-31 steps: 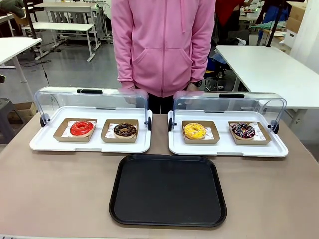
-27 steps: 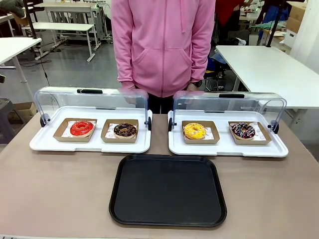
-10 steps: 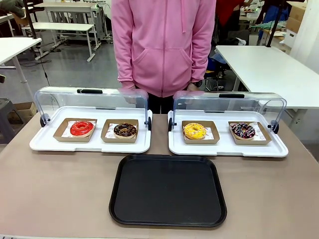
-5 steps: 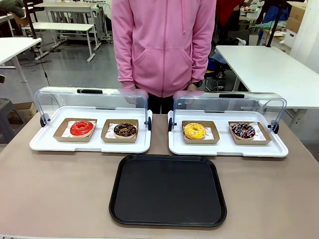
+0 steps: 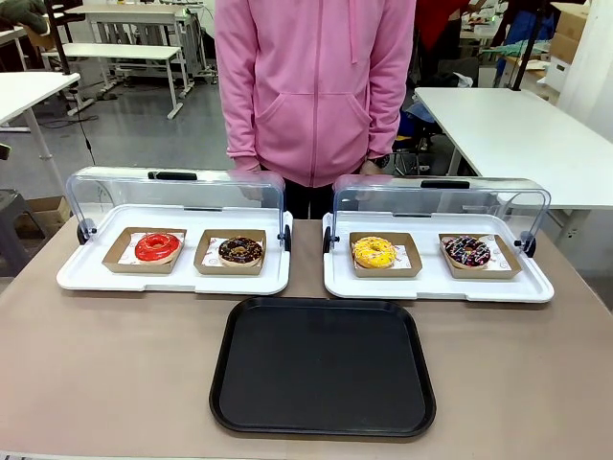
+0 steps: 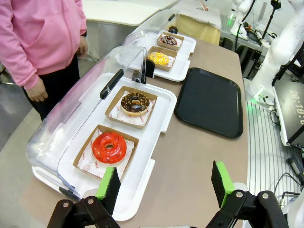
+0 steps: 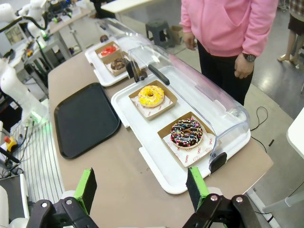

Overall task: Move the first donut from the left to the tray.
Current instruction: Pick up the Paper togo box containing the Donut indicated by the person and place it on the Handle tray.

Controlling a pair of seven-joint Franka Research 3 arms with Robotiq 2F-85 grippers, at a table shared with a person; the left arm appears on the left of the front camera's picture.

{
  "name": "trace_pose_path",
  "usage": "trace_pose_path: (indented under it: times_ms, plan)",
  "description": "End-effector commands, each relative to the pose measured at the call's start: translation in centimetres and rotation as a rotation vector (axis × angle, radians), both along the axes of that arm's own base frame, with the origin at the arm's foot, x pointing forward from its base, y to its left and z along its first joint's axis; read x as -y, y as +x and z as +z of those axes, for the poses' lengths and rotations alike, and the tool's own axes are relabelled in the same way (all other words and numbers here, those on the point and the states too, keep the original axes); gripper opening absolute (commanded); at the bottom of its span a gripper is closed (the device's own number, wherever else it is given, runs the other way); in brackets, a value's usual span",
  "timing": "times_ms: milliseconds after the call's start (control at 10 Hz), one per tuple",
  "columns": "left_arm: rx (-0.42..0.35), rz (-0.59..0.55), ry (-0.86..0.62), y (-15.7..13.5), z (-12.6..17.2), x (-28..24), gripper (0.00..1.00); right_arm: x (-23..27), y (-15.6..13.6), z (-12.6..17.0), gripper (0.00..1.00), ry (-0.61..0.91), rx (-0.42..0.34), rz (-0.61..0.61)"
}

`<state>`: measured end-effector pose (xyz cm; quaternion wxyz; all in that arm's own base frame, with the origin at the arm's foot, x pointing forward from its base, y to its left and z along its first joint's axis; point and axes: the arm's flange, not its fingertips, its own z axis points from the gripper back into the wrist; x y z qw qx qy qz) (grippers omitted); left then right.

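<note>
The glossy red donut (image 5: 157, 246) sits in its brown cardboard holder at the left end of the left white tray (image 5: 96, 280); the left wrist view shows the red donut (image 6: 109, 147) from above. The black tray (image 5: 324, 365) lies bare on the table's near side, and the black tray (image 6: 209, 100) also appears off to the right in the left wrist view. My left gripper (image 6: 165, 184) hangs open high above the table, nearest the red donut. My right gripper (image 7: 141, 188) is open too, high up, short of the right white tray (image 7: 156, 166) on its near side.
A chocolate donut (image 5: 240, 251) shares the left tray. A yellow donut (image 5: 374, 251) and a sprinkled donut (image 5: 467, 251) sit in the right tray. Both clear domed lids (image 5: 178, 194) stand raised. A person in a pink hoodie (image 5: 314, 86) stands at the far side.
</note>
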<state>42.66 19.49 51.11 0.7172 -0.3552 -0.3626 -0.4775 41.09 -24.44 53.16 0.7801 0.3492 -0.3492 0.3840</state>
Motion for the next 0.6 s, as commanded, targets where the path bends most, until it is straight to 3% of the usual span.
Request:
trace_pose_path:
  times_ms: [0,500]
  plan:
    - [-0.004,-0.006,0.004,-0.17,-0.09,-0.02,1.00,0.04,0.01,0.06,1.00,0.003,0.003,0.001]
    - [-0.004,-0.006,0.004,-0.17,-0.09,-0.02,1.00,0.04,0.01,0.06,1.00,0.003,0.003,0.001]
